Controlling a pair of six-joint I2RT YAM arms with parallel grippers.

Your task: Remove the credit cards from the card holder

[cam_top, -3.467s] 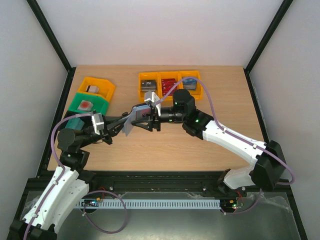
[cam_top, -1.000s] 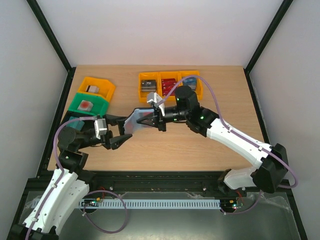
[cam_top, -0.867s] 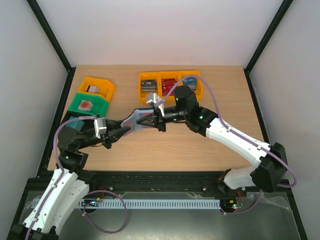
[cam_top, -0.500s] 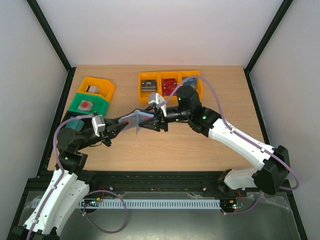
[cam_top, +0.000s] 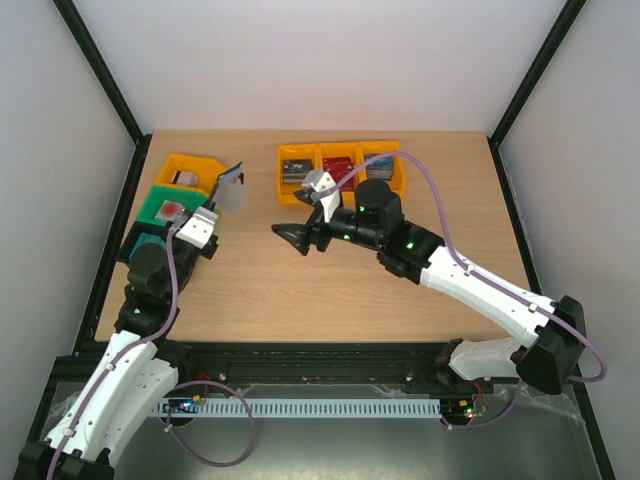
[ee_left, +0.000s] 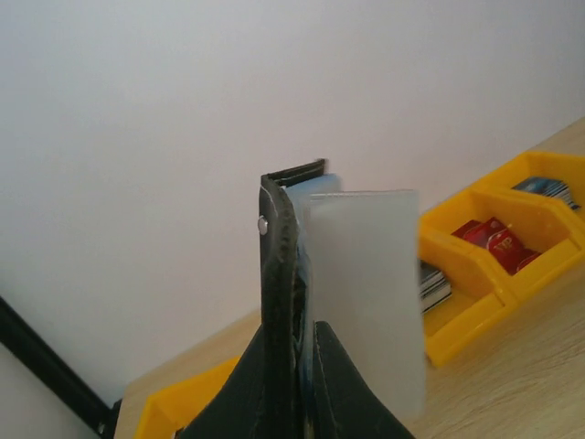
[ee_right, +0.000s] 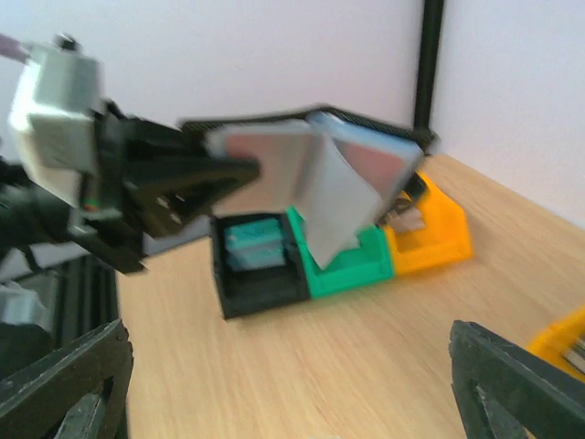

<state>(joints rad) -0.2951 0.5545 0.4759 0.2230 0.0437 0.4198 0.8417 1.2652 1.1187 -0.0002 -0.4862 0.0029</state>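
Left tool (ee_left: 294,355) moved card holder (ee_left: 278,265) away leftward.

Robotics lab test cell: a wooden tabletop (cam_top: 330,300) stands enclosed by plain white panels (cam_top: 320,60) and black frame posts (cam_top: 100,70). Two robot arms (cam_top: 480,290) are bolted at 6 o'clock above a slotted cable duct (cam_top: 330,408). Orange bins (cam_top: 318,165) line 12 o'clock, and a green bin (cam_top: 150,210) sits at 10 o'clock.
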